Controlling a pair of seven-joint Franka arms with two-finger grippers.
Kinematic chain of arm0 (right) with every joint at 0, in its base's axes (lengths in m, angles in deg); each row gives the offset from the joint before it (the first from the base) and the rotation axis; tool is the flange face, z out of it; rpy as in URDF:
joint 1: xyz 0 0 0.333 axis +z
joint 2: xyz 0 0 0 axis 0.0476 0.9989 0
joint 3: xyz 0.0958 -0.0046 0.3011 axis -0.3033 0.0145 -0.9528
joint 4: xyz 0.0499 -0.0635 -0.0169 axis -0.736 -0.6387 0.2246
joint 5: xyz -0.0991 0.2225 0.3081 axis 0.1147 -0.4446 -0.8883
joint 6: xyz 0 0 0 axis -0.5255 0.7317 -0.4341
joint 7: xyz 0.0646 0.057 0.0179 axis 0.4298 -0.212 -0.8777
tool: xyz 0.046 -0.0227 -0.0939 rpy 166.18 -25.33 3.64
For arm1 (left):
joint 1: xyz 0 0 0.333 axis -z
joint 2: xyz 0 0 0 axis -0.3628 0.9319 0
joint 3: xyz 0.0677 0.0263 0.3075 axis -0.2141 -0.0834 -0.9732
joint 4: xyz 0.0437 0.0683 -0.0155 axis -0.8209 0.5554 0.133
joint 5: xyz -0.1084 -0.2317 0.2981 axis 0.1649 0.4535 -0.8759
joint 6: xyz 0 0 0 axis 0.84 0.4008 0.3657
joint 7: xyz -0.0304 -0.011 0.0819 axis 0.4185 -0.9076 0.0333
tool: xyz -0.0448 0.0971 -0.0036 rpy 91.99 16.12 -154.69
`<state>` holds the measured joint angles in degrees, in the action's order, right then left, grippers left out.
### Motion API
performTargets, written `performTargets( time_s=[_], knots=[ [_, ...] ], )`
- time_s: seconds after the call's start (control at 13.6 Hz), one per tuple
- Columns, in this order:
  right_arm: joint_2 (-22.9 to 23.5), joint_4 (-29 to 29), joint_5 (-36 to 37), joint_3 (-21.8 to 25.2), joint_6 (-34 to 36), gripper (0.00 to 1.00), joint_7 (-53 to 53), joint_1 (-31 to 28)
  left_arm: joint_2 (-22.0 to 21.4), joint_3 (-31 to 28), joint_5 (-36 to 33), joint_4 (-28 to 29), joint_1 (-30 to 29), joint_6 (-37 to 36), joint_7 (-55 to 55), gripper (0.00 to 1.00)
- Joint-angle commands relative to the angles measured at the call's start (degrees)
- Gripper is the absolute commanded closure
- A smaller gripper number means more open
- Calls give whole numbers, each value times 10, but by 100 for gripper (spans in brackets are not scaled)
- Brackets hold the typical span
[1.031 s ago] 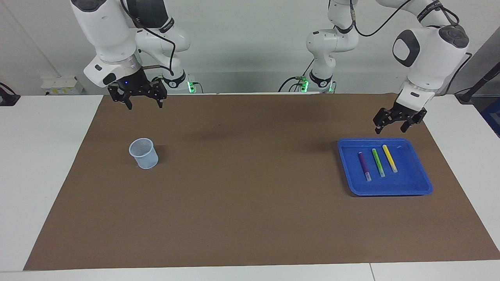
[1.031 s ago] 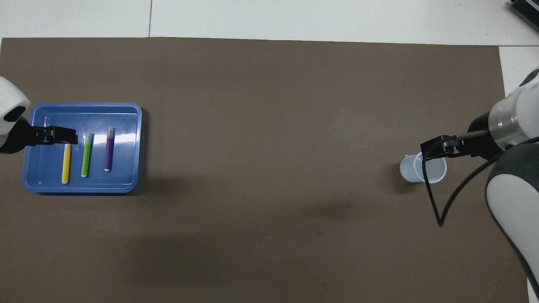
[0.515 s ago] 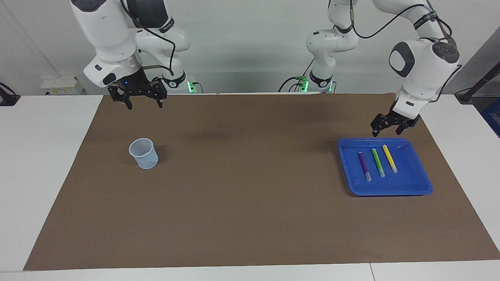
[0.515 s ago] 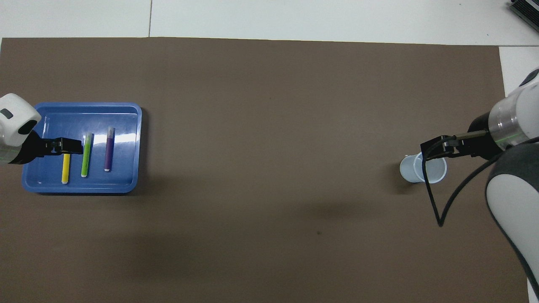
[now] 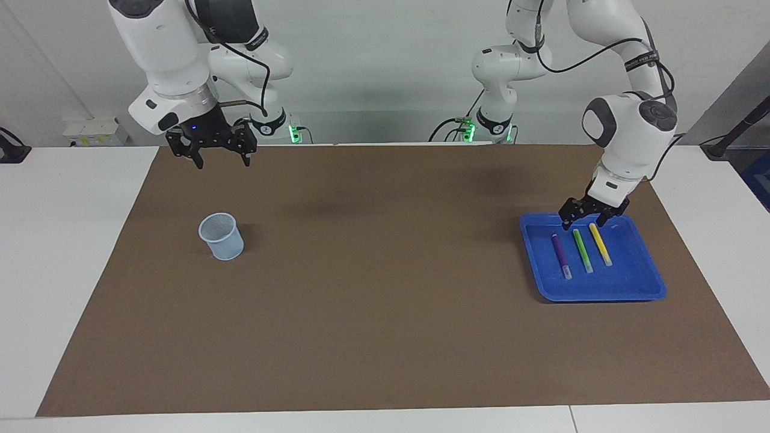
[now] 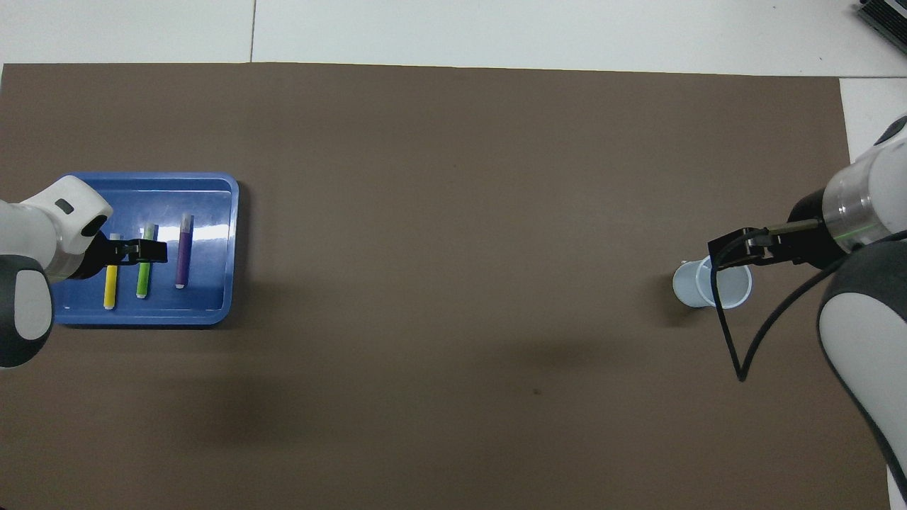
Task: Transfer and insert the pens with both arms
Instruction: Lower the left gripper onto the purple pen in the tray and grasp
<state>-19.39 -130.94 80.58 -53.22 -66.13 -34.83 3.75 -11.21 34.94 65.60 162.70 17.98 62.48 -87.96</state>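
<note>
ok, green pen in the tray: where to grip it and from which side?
Probably mid-barrel of the green pen, straight down from above. It lies flat in the blue tray between the purple pen and yellow pen, so fingers should go into those gaps. The open left end effector hangs above it.

Three pens [image 5: 581, 249] lie side by side in the tray [image 5: 637, 288] at the left arm's end of the bench [image 5: 373, 313]; the light-blue cup [image 5: 221, 236] stands well apart, toward the right arm's end.

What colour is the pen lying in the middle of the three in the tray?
Bright green, with a pale end cap; the facing view shows it best.
</note>
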Motion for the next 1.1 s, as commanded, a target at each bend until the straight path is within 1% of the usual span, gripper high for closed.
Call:
performTargets(
  time_s=[0.0,0.07,0.44,0.59,0.74,0.88,1.03],
  knots=[
    [-4,-2,-11,1,1,0,-1,-8,23,0,7,13,5,49,5,0],
    [-13,-1,-11,2,0,0,5,-8,31,0,7,13,6,61,5,0],
    [-17,-2,-12,1,-7,0,0,-8,77,1,7,13,8,118,6,0],
    [-21,-7,-13,1,-6,0,-1,-8,97,1,7,13,21,147,29,0],
    [-22,-17,-13,0,-33,0,-1,-4,114,0,7,13,30,172,46,1],
    [-29,-39,-24,0,-46,0,0,-7,115,0,7,13,29,172,44,4],
    [-30,-44,-44,2,-49,0,4,-25,115,1,7,13,26,169,41,5]
  ],
)
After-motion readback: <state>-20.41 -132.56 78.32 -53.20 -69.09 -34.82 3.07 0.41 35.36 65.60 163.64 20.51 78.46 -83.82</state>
